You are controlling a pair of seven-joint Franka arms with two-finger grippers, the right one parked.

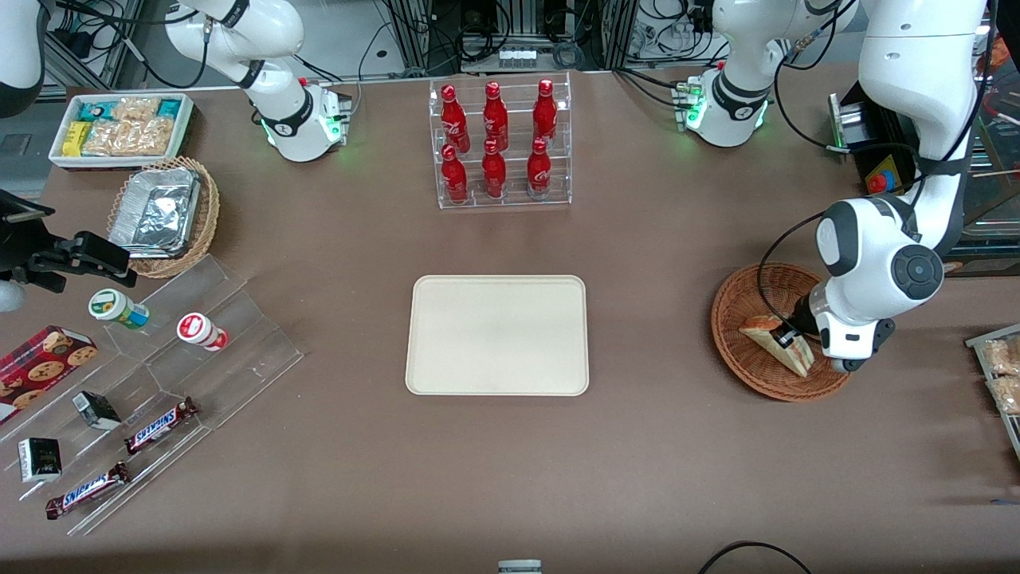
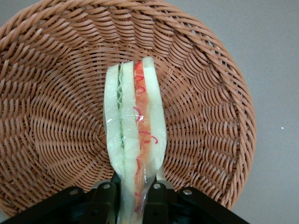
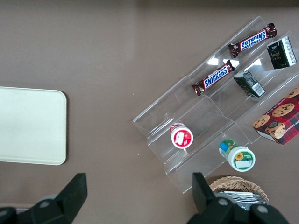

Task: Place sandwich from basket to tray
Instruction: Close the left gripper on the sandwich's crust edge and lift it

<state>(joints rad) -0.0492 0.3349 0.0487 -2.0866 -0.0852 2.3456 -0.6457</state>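
At the parked arm's end of the table, by the edge farthest from the front camera, a white bin of snack packets (image 1: 119, 127) sits with a tan wicker basket holding a foil container (image 1: 163, 214) just nearer the camera; nearer still a clear stepped display stand (image 1: 171, 383) carries two small tubs, one green-lidded (image 1: 118, 308) and one red-lidded (image 1: 202, 332), with a box of cookies (image 1: 40, 367) and two Snickers bars (image 1: 159, 425) toward the table's near edge. Midway along the table a clear rack of six red Coca-Cola bottles (image 1: 500, 143) stands close to the edge farthest from the camera, and the cream tray (image 1: 498, 335) lies bare on the surface nearer the camera than the rack. Toward the working arm's end rests the reddish-brown woven basket (image 1: 745, 307), well apart from the tray, and the sandwich (image 2: 135, 135) is in it, standing on edge with its green and red filling showing. The gripper (image 2: 134, 191) is down inside the basket, its fingers (image 2: 105, 198) pinching the sandwich's end from both sides
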